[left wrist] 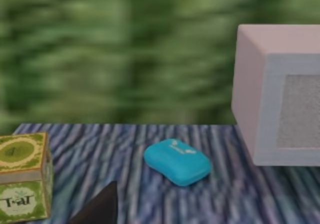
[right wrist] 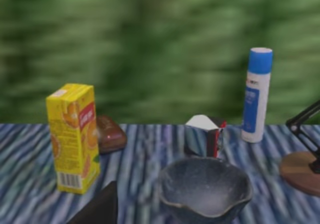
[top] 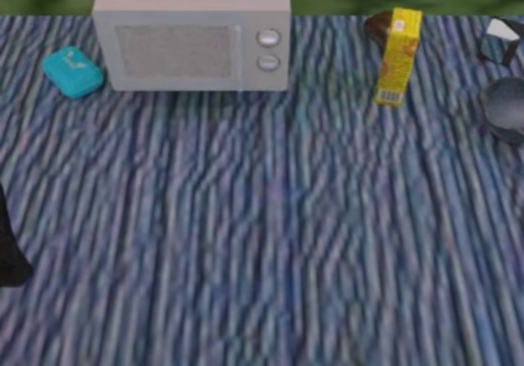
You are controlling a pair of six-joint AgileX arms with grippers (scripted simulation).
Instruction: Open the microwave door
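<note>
L gripper point(top: 10, 255) at table's left edge, grip state unclear; microwave door point(top: 176, 52) shut, well apart.

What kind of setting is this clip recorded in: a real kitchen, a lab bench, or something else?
Most likely a rendered tabletop scene, not a real kitchen. A closed microwave stands on a table with a blue-striped surface, among scattered household items such as a yellow juice carton and a teal block, against a blurred green backdrop.

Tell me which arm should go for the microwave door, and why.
Left, probably. The left arm sits at the table's left edge, on the same side as the microwave and its shut microwave door. The right arm is outside the top view, its wrist camera facing the juice carton.
</note>
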